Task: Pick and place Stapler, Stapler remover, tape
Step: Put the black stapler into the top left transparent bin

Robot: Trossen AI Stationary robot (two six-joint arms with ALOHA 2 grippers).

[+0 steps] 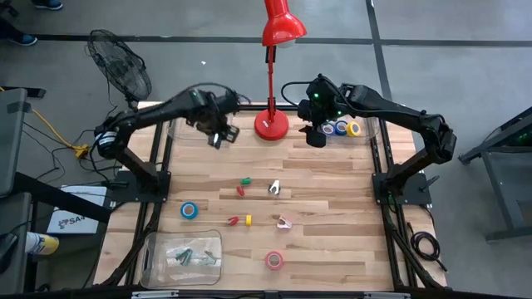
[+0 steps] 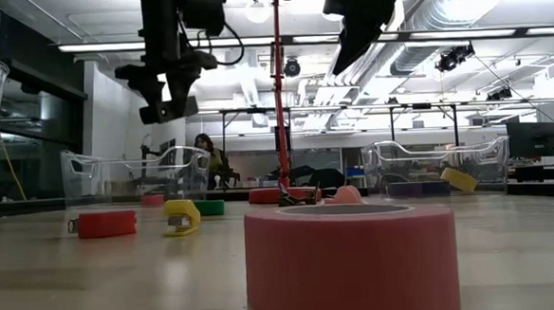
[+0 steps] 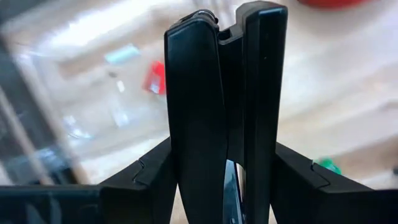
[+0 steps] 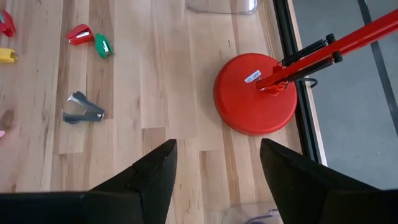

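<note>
The left end effector [image 1: 218,133] hangs above the far-left part of the surface [image 1: 332,241], its fingers clamped on the stapler [image 3: 224,93], which fills the left wrist view standing on end between them; held that way, long axis down, it looks ready to be lowered into the clear bin [image 1: 179,129] just beside it, which seems the likely drop point. The right end effector [image 1: 316,133] hovers over the far-right clear bin [image 1: 366,126] with its fingers spread and nothing between them (the right wrist view shows only bare wood and the red lamp base [image 4: 256,93] past them), probably because its load is already down. Three tape rolls [image 1: 342,128] lie in that bin, and two more sit loose on the surface: a blue roll [image 1: 189,210] on the left and a pink roll [image 1: 273,260] near the front edge. Of staple removers, six small ones are scattered mid-surface, so far as can be counted: a green one [image 1: 245,180], two red [image 1: 240,190], a yellow [image 1: 248,220], a metal-grey [image 1: 274,188] and a pinkish one [image 1: 284,222]; the second red one lies by the yellow. A third clear bin [image 1: 158,249] at the front left holds several small greenish pieces, too small to count. One stapler shows in all.
</note>
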